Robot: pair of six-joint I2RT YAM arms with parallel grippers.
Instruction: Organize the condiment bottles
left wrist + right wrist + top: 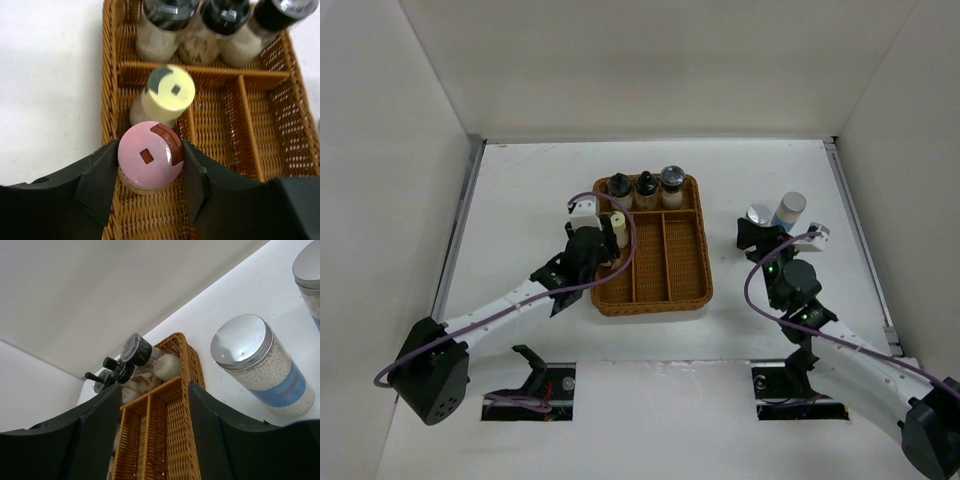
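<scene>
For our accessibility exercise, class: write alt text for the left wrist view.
The left pincer grips a pink-capped bottle upright in the left compartment of a wicker tray. A yellow-capped bottle stands behind it, and three dark-capped bottles occupy the far compartment.

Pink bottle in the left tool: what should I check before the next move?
1. Left tool shut on pink bottle: ok.
2. Pink bottle inside the tray's left compartment: ok.
3. Gap to yellow bottle: cannot tell.
4. Pink bottle's base seated on the tray floor: cannot tell, hidden.
5. Right tool open and empty: ok.
6. Silver bottles upright beside the tray: ok.
</scene>
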